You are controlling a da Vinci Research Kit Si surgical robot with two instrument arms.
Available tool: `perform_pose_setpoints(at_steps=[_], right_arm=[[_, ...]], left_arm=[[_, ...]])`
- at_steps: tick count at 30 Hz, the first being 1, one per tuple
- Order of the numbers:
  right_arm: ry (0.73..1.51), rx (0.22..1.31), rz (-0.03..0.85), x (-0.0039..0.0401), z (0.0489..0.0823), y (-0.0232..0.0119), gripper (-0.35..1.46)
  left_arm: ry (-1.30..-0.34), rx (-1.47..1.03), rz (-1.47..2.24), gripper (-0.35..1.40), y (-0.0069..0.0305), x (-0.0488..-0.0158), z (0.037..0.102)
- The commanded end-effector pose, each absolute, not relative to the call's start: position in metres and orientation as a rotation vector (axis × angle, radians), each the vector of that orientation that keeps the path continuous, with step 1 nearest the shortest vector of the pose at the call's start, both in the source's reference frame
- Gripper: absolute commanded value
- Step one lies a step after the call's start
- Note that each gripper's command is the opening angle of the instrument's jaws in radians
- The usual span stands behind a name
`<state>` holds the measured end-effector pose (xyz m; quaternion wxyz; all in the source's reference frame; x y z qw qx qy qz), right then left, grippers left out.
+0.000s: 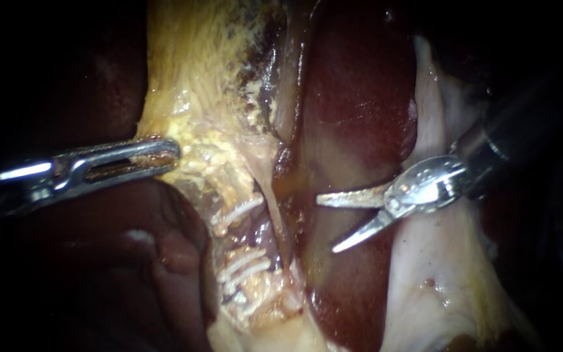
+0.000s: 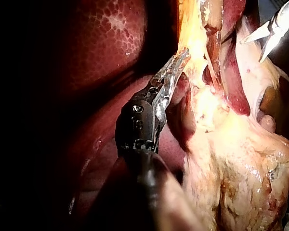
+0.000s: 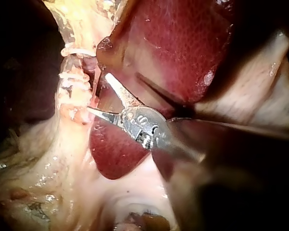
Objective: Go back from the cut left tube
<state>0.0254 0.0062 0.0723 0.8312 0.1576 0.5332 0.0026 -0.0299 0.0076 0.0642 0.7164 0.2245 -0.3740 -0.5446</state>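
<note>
L instrument (image 1: pixel 164 155) jaws clamped on yellow fatty tissue (image 1: pixel 197 124), R instrument (image 1: pixel 326 224) jaws wide open, empty, near tube (image 1: pixel 245 277) w/ white clips (image 1: pixel 237 212)

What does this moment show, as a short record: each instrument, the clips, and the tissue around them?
left instrument: pincer shut on the edge of the yellowish tissue
right instrument: blades open, holding nothing, over the liver
clips: white, in two groups along the tube
spacing: the blades' tips lie beside the clips, not touching them
</note>
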Motion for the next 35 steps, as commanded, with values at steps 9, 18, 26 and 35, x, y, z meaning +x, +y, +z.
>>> perform_pose_setpoints(at_steps=[9, 18, 26, 35], right_arm=[[1.122, 0.308, 0.027, 0.0255, 0.0721, 0.0063, 1.43], [1.115, 0.297, 0.045, 0.026, 0.0724, 0.0064, 1.43], [1.112, 0.296, 0.05, 0.0261, 0.0724, 0.0064, 1.43], [1.111, 0.295, 0.052, 0.026, 0.0723, 0.0064, 1.43]], left_arm=[[-0.812, 0.489, -1.196, -0.35, 0.0075, -0.0315, 0.0678], [-0.789, 0.506, -1.175, -0.35, 0.0075, -0.035, 0.0709], [-0.784, 0.521, -1.165, -0.35, 0.0072, -0.0372, 0.0715], [-0.784, 0.523, -1.162, -0.35, 0.0072, -0.037, 0.0716]])
